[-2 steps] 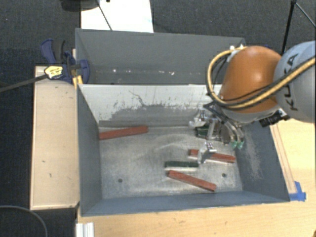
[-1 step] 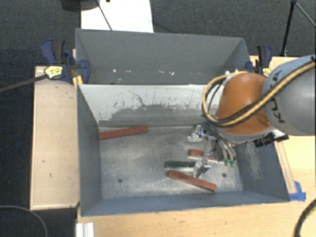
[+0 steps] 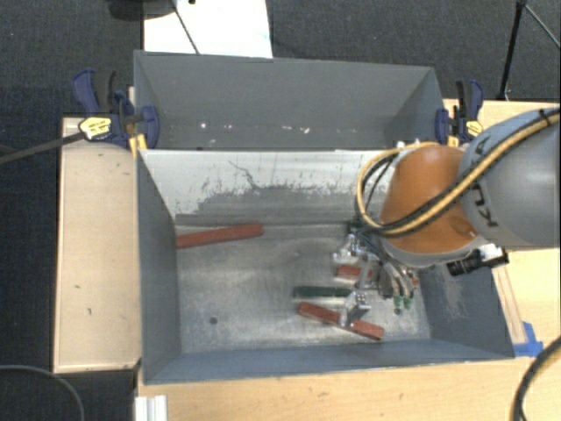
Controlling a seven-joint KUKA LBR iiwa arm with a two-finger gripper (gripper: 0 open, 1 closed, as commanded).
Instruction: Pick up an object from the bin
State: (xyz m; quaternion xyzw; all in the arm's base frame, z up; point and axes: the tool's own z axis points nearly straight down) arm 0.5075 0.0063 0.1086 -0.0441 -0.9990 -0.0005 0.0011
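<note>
Arm [image 3: 429,200] over bin [image 3: 158,261] front-rt: red bar [image 3: 337,317], green rod [image 3: 316,292]; red slat [image 3: 219,235] back-left.

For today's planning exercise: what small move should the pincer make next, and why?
Probably centre the pincer on the red-brown stick at the bin's front right before gripping: it sits over that stick's right part, and a dark green rod lies close behind.

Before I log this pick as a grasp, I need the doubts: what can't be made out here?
Camera view, floor at the right of the bin: hidden under the orange cover and the arm.
The dark green thin thing: too small to name; its right end runs under the gripper.
The red-brown stick near the front wall: whether the gripper touches it is unclear.
</note>
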